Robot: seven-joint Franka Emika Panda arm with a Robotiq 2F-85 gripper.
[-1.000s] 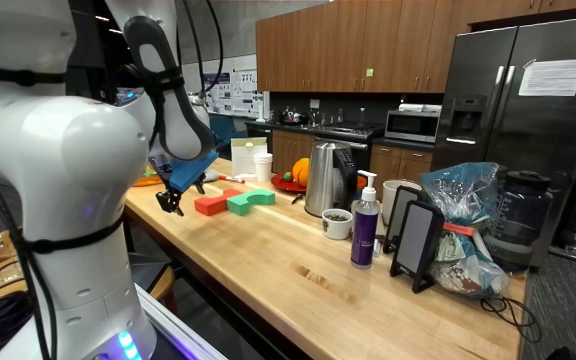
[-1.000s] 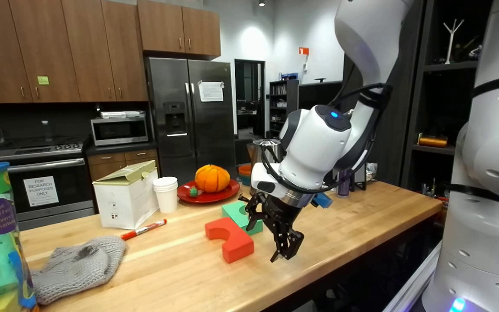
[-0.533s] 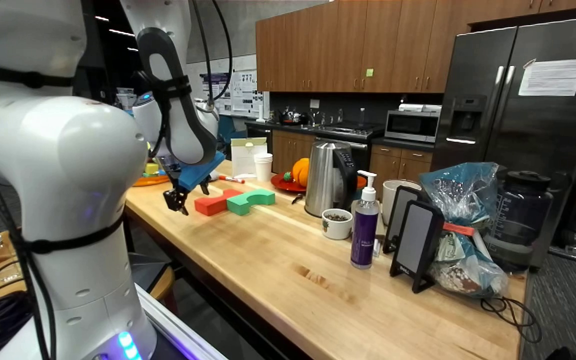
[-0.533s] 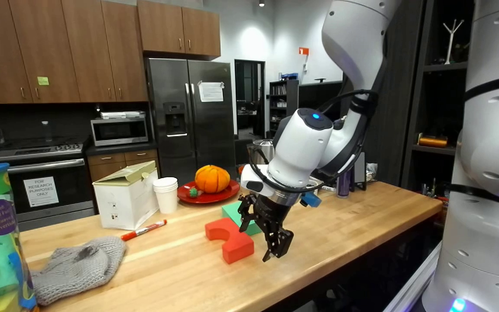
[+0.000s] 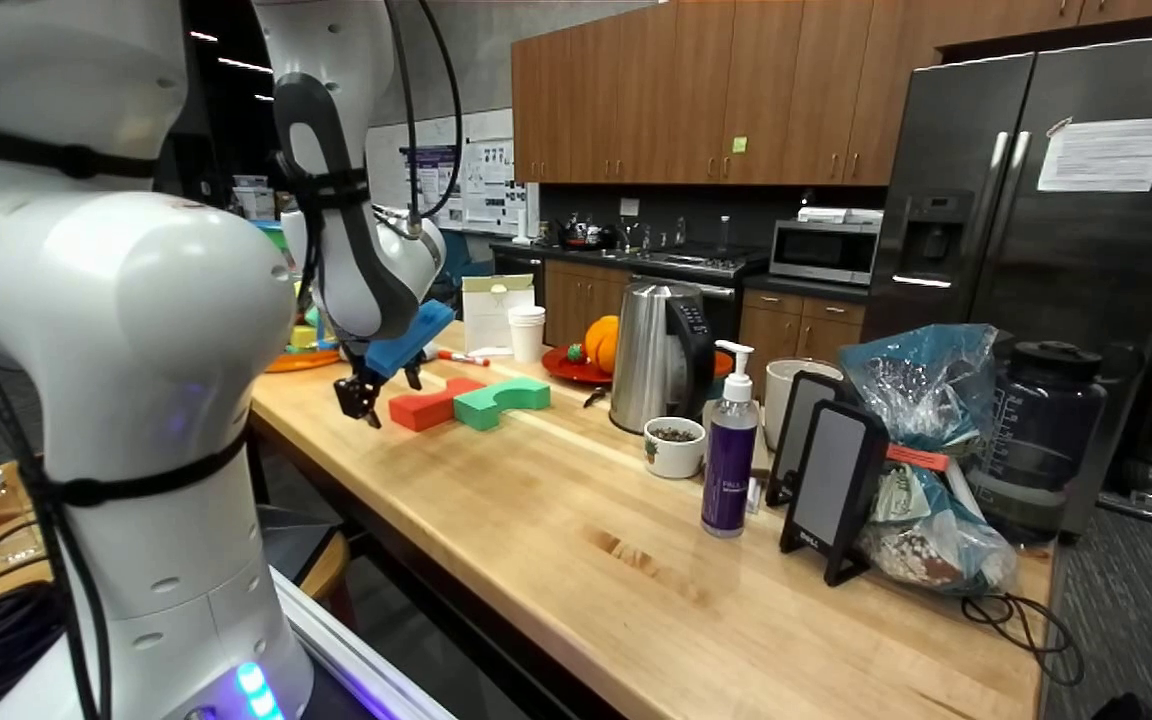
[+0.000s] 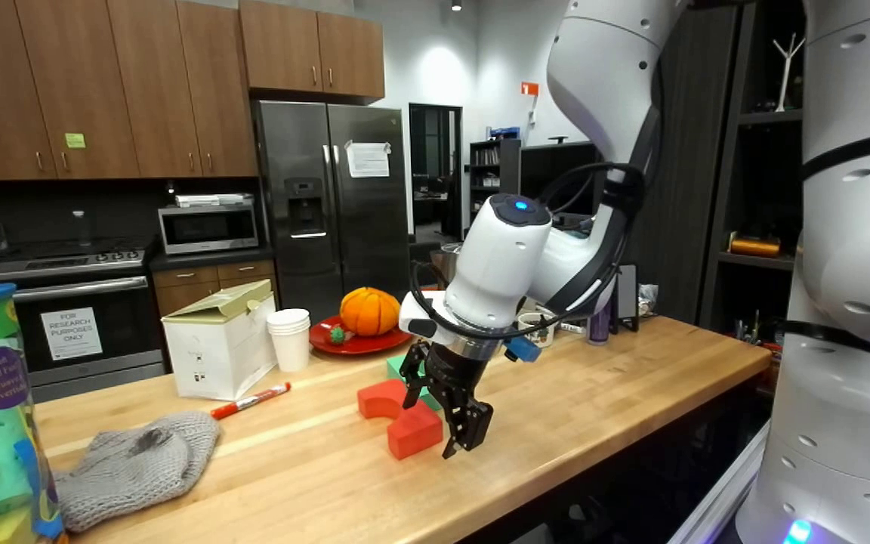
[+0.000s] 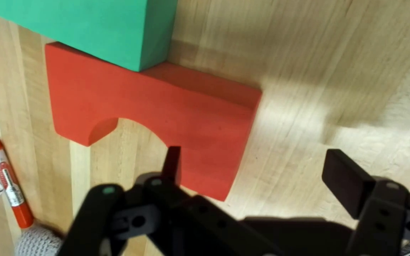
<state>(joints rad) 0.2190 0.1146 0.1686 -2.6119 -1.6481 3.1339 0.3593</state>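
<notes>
A red arch-shaped block (image 7: 148, 96) lies flat on the wooden table, its long side touching or very close to a similar green block (image 7: 73, 28). My gripper (image 7: 254, 156) is open above the table, nearest the red block. In the wrist view, the left finger (image 7: 172, 160) overlaps one leg of the red block, while the right finger (image 7: 347, 181) is over bare wood. Nothing is held. In an exterior view, the gripper (image 6: 429, 429) hangs tilted beside the red block (image 6: 414, 432) and partly hides the green block (image 6: 397, 368). How high the fingertips are is hard to tell.
A red marker (image 6: 250, 400), grey knit cloth (image 6: 140, 465), white box (image 6: 220, 344), paper cups (image 6: 289, 340) and a red plate (image 6: 329, 346) with a pumpkin are around the blocks. Farther along stand a kettle (image 5: 644, 350), small bowl (image 5: 674, 455), purple bottle (image 5: 728, 470) and speaker (image 5: 826, 480).
My arm and gripper have shifted along the table toward the red block, leftward in an exterior view. The fingers stay apart, and the blocks have not moved.
</notes>
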